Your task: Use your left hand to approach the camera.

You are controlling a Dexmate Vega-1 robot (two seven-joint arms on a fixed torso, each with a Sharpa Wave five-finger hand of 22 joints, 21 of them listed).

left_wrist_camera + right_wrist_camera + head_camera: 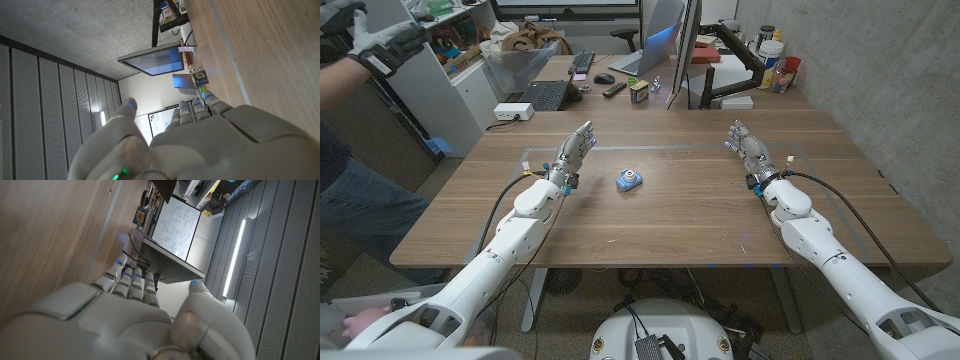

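We see the small blue camera (629, 181) lying mid-bench (670, 225), apart from both arms. Our left robot hand (570, 157) stands near its left, fingers straight, holding nothing. Our right robot hand (748, 148) waits well apart, likewise extended and empty.

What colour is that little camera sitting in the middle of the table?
The camera is light blue with a white face, seen best in the head view.
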